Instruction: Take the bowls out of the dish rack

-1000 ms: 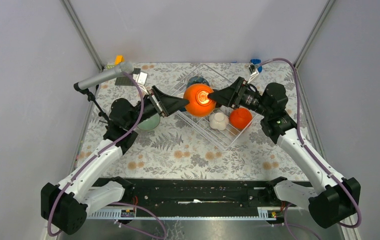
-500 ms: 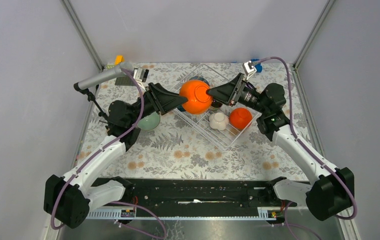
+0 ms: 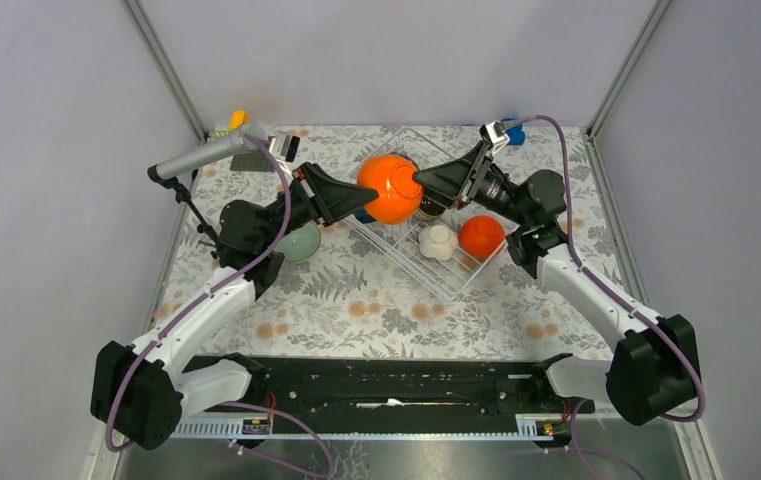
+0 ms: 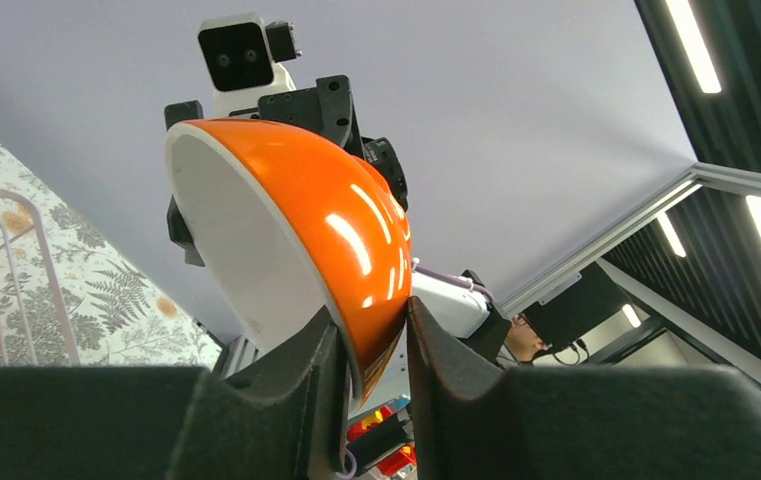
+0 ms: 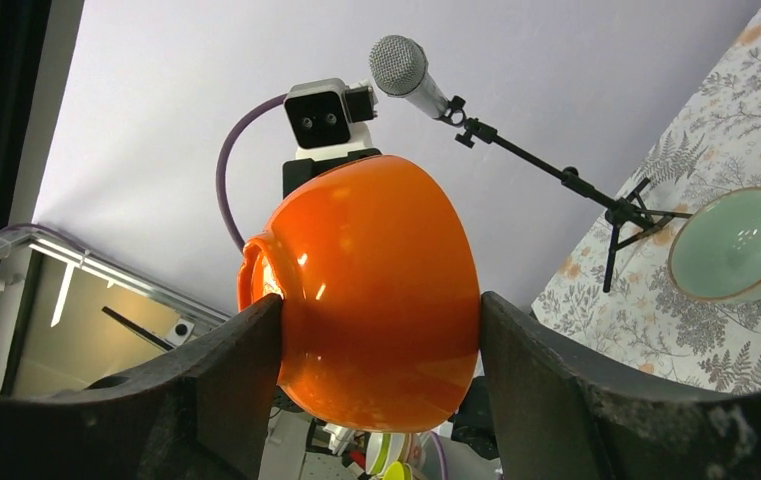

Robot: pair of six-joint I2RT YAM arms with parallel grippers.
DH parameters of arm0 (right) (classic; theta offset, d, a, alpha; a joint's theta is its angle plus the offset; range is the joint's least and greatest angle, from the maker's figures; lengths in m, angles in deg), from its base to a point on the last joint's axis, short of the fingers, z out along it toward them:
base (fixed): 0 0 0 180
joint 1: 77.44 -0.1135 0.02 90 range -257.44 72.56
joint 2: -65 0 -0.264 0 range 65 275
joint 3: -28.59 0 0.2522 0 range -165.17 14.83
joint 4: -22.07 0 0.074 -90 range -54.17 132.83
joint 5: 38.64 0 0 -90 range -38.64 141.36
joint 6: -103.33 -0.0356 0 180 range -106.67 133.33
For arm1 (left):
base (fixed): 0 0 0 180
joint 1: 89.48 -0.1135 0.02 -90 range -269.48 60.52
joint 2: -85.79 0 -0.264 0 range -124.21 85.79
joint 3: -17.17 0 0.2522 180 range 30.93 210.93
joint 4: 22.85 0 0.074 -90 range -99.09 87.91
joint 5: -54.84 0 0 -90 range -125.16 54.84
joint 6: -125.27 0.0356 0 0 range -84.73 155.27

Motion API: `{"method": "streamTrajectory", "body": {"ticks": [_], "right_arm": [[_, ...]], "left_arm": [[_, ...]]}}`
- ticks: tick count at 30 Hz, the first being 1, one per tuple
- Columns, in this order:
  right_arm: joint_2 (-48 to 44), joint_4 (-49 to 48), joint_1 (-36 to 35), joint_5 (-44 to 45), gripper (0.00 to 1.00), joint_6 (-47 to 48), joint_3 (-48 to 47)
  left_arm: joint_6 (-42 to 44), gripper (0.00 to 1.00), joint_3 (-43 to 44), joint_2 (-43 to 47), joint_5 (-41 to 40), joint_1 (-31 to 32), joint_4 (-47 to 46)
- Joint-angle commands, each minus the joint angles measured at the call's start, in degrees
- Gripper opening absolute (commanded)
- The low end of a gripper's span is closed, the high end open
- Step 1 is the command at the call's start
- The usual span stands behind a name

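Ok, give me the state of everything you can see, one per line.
large orange bowl: held in the air over the dish rack
left gripper: shut on the large orange bowl's rim
right gripper: shut across the large orange bowl's body
small orange bowl: sitting in the dish rack
white bowl: sitting in the dish rack
pale green bowl: upright and empty on the table, outside the rack

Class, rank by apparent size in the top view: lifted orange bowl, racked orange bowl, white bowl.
1. Lifted orange bowl, though nearer the camera
2. Racked orange bowl
3. White bowl, slightly smaller
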Motion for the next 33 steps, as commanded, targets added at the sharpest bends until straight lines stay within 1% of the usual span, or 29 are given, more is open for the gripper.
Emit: {"method": "streamTrajectory", "body": {"ticks": [1,2,3,4,5,7,9,12,14,15,17,21,23,25,28,30,33], "right_arm": [[1.0,-0.4,0.2,-0.2,0.69,2.6,-0.2],[1.1,0.3,0.2,-0.3,0.77,3.3,-0.3],[1.1,1.0,0.2,-0.3,0.87,4.1,-0.3],[1.1,1.8,0.2,-0.3,0.95,5.0,-0.2],[0.7,3.3,0.2,0.1,0.99,6.3,-0.2],[-0.1,8.4,0.2,1.3,1.0,10.1,-0.9],[-1.1,15.7,0.3,3.0,1.0,15.1,-2.3],[-3.4,27.8,0.2,7.7,1.0,24.6,-4.3],[-5.0,34.8,0.2,12.9,1.0,30.1,-5.4],[-5.8,38.0,0.2,14.8,1.0,32.6,-5.9],[-7.1,44.3,0.2,18.6,1.0,37.0,-6.9],[-7.6,54.1,0.2,24.9,1.0,44.5,-9.3],[-7.2,57.3,0.2,27.7,1.0,47.2,-10.0],[-6.7,59.4,0.2,30.0,1.0,48.6,-10.4],[-6.1,60.6,0.2,31.3,1.0,49.6,-10.3],[-5.8,60.7,0.3,31.2,1.0,49.9,-10.2],[-5.4,60.7,0.2,29.7,1.0,50.9,-10.1]], "left_arm": [[-0.8,0.22,1.5,0.1,-0.4,0.3,-8.6],[-0.7,0.16,1.7,0.0,-0.4,0.3,-8.6],[-0.7,0.09,1.9,-0.2,-0.2,0.3,-8.6],[-0.4,0.02,2.1,-0.4,-0.1,0.3,-7.9],[0.4,0.0,2.4,-0.4,0.1,0.3,-6.7],[3.0,0.0,2.8,0.2,0.1,0.3,-1.8],[6.7,0.0,2.8,1.6,-0.8,0.3,5.0],[14.4,0.0,3.1,4.7,-4.5,0.4,18.5],[19.8,0.0,3.6,6.7,-7.2,0.5,29.7],[24.2,0.0,4.2,7.5,-9.4,0.5,35.0],[30.1,0.0,5.9,8.1,-12.7,0.6,45.7],[38.8,0.0,8.1,6.8,-19.8,1.1,61.0],[41.7,0.0,10.0,5.6,-28.2,3.8,68.2],[44.2,0.0,11.6,3.1,-35.1,7.9,72.8],[46.0,0.0,13.1,-1.1,-42.2,12.3,78.2],[46.4,0.0,13.3,-3.5,-46.9,15.0,80.4],[46.5,0.0,12.8,-6.2,-52.7,17.1,82.5]]}}
